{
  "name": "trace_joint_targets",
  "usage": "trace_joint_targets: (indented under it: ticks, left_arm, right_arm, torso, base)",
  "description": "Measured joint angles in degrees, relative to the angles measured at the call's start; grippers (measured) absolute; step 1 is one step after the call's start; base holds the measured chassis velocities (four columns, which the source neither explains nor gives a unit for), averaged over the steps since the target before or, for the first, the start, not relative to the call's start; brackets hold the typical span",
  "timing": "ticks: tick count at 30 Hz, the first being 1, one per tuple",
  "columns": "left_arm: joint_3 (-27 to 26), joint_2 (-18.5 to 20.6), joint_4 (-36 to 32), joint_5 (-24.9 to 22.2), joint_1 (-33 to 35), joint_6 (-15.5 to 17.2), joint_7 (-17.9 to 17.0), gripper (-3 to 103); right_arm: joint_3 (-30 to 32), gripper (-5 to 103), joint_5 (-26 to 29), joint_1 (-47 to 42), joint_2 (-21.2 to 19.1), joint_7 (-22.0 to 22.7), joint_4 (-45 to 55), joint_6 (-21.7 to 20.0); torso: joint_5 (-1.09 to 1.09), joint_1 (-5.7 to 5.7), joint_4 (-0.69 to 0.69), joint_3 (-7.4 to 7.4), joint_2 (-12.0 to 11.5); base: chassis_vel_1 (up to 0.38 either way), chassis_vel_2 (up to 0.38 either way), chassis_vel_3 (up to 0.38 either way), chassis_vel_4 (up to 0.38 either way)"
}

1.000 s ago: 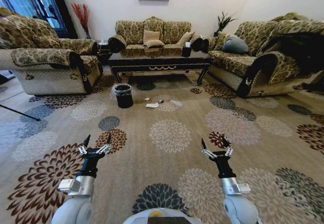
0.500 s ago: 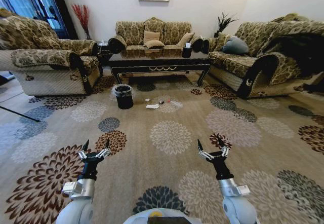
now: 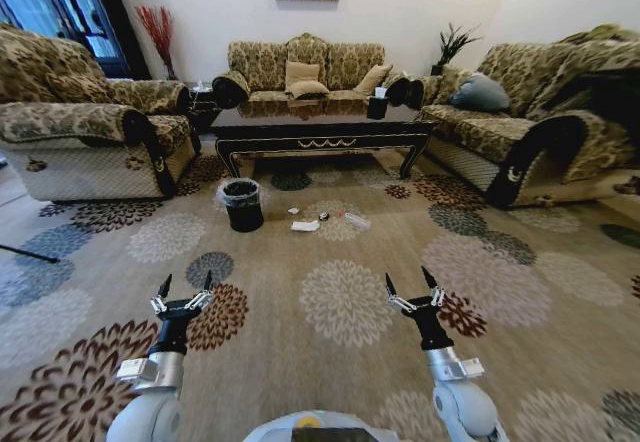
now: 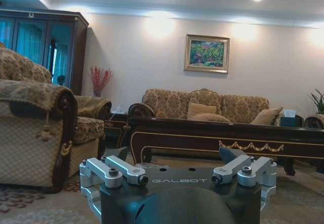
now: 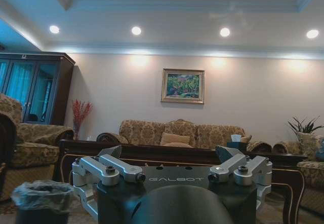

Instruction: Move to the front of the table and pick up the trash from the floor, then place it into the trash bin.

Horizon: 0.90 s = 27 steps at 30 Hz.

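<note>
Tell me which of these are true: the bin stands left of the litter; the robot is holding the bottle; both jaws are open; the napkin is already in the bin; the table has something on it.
1. The bin stands left of the litter. True.
2. The robot holds the bottle. False: it lies on the carpet.
3. Both jaws are open. True: left gripper and right gripper are spread, empty.
4. The napkin is in the bin. False: it lies on the carpet beside it.
5. The table carries something. True: a tissue box.
</note>
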<state>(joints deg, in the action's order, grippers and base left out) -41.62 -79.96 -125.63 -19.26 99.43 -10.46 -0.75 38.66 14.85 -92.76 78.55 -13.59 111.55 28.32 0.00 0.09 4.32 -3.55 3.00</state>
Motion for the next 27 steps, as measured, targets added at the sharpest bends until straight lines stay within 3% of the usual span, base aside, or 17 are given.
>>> trace_joint_targets:
  ticks: [4,6,9,13,15,18,21,25,27]
  left_arm:
    - [0.1,-0.1,-0.1,0.0,0.0,0.0,0.0,100]
    - [0.2,-0.1,-0.1,0.0,0.0,0.0,0.0,100]
    - [0.1,-0.1,-0.2,0.0,0.1,-0.1,0.0,100]
    - [-0.2,0.0,-0.1,0.0,0.4,-0.2,0.0,100]
    - [-0.2,0.0,-0.1,0.0,0.5,-0.3,0.0,100]
    - [-0.2,0.0,-0.1,0.0,0.5,-0.3,0.0,100]
    - [-0.2,0.0,0.1,0.0,0.6,-0.4,0.0,100]
    - [-0.1,0.1,0.4,-0.1,0.6,-0.4,0.0,100]
    - [-0.1,0.2,0.4,-0.3,0.6,-0.4,0.0,100]
  right_arm:
    - [0.1,100,0.1,-0.2,0.0,0.0,0.1,0.0]
    - [0.2,100,0.2,-0.4,0.0,0.0,0.3,0.0]
    - [0.3,100,0.2,-0.4,0.1,0.0,0.3,0.0]
    - [0.3,100,0.2,-0.4,0.3,0.0,0.3,0.0]
    - [0.2,100,0.0,-0.4,0.4,0.0,0.1,0.1]
    - [0.2,100,0.0,-0.5,0.5,0.0,0.1,0.2]
    - [0.2,100,0.0,-0.5,0.6,0.0,0.1,0.2]
    - [0.2,100,-0.1,-0.6,0.6,0.1,0.1,0.2]
    - [0.1,100,-0.1,-0.6,0.6,0.1,0.1,0.2]
  torso:
    - [0.04,-0.01,-0.01,0.00,0.0]
    - [-0.06,0.01,0.02,-0.03,0.0]
    - [0.05,0.01,-0.01,-0.03,0.1]
    - [-0.06,0.02,0.01,-0.05,0.1]
    - [0.06,0.01,0.00,-0.04,0.1]
    - [-0.04,0.02,0.00,-0.07,0.1]
    - [0.03,0.02,0.00,-0.06,0.1]
    - [-0.05,0.03,0.01,-0.08,0.1]
    - [0.03,0.02,0.00,-0.07,0.1]
  base:
    - [-0.374,0.366,0.369,-0.374]
    - [-0.341,0.355,0.367,-0.352]
    - [-0.320,0.362,0.328,-0.357]
    - [-0.344,0.338,0.358,-0.348]
    - [-0.352,0.360,0.366,-0.360]
    - [-0.360,0.346,0.376,-0.341]
    - [-0.351,0.348,0.362,-0.357]
    - [-0.339,0.349,0.354,-0.350]
    - [-0.340,0.366,0.359,-0.366]
